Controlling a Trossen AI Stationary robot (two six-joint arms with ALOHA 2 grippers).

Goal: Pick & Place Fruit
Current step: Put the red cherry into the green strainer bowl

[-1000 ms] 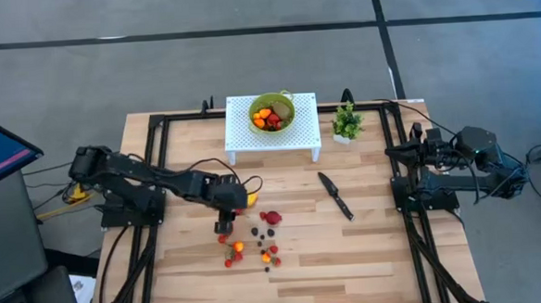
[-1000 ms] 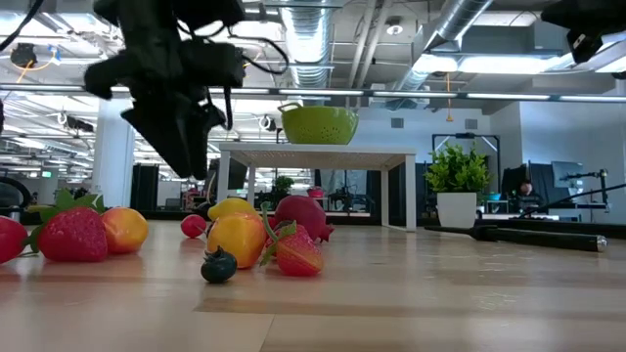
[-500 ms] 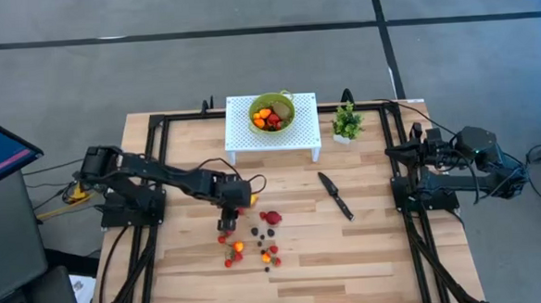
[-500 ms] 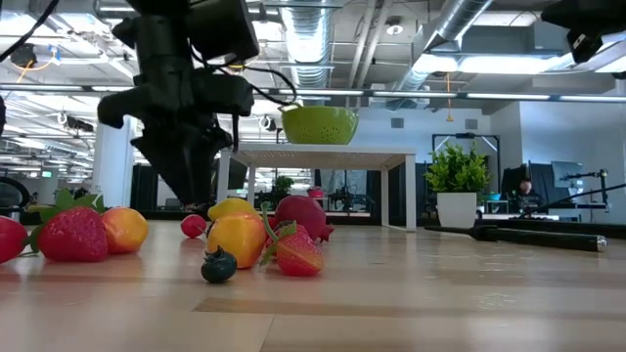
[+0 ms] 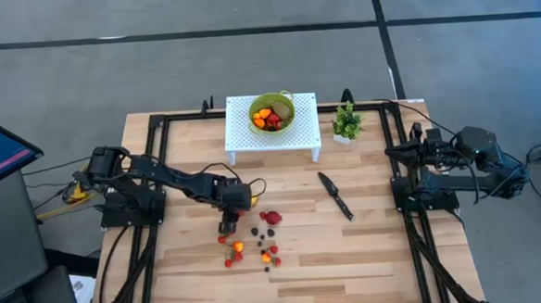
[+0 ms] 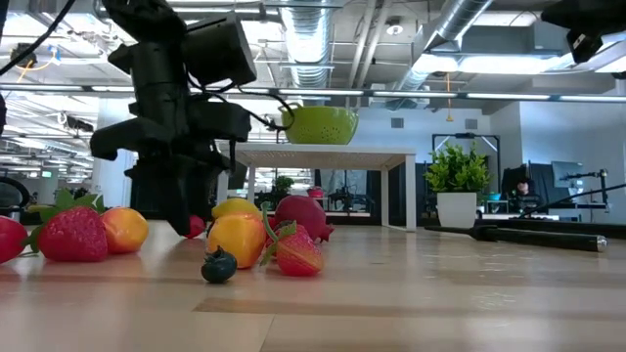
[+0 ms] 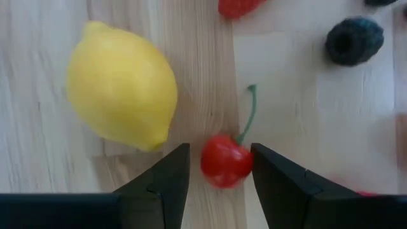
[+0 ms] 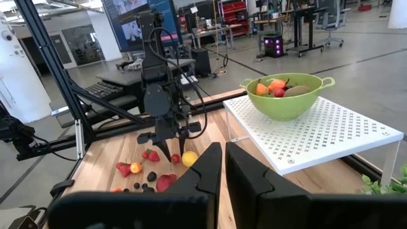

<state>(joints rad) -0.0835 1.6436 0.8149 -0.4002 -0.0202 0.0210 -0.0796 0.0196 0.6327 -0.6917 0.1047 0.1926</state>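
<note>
Wooden table (image 5: 368,248) seen from above: the left gripper (image 5: 235,206) hangs over scattered fruit (image 5: 257,247) near the table's middle; the right gripper (image 5: 417,149) waits at the right edge. Low across the table, the left gripper stands low behind the fruit. Left wrist: its fingers (image 7: 166,181), parted, flank a red cherry (image 7: 225,162) beside a lemon (image 7: 121,86). Right wrist: own jaws nearly closed, empty; more fruit fills the green bowl (image 8: 286,97)

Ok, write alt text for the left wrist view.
The left pincer is open, its two dark fingers either side of a small red cherry on the wooden table. A yellow lemon lies beside it, a dark berry farther off.
</note>
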